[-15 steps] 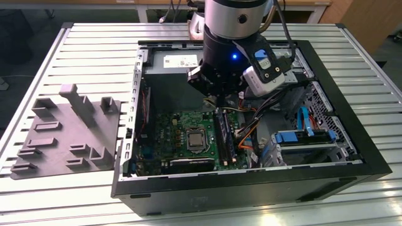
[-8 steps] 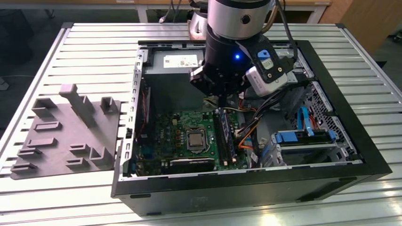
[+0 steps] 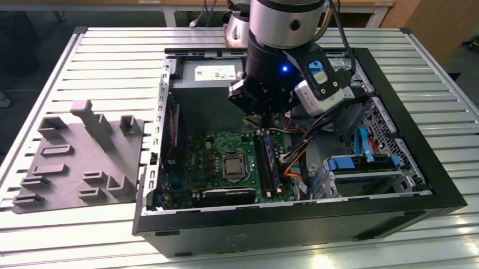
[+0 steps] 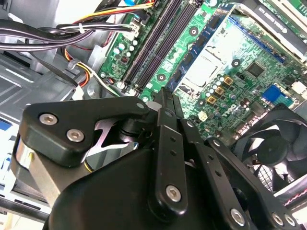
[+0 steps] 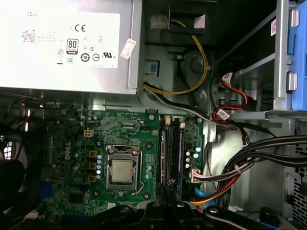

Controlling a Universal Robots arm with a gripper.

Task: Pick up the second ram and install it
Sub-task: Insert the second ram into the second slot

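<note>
- Second wrist view: the gripper [image 4: 166, 103] has its jaws drawn almost together on a thin dark board seen edge-on, judged to be the second ram [image 4: 166, 95]. The board is carried upright above the motherboard [image 4: 216, 52].
- First wrist view: that edge sits over the dark, empty memory slot [image 5: 165, 148], just beside the seated memory stick [image 5: 178, 148]. Whether it touches the slot cannot be told.
- The step in hand looks like lining up and seating. It calls for the board upright and parallel to the slot, pressed straight down and evenly at both ends, with the end latches open. The notch side cannot be checked here.
- Bundled cables [image 5: 225, 177] run near the slots, on the side away from the processor socket [image 5: 120, 170]. The gripper needs clearance from them.
- Writing: the power supply [image 5: 67, 43] carries a white label with certification marks and barcode stickers, and the motherboard bears white lettering. Both are left unread.
- Exterior view: the open computer case [image 3: 299, 224] lies on a slatted table [image 3: 112, 50]. The grey tray [image 3: 75, 162] with raised blocks lies beside it, at the exterior view's left.
</note>
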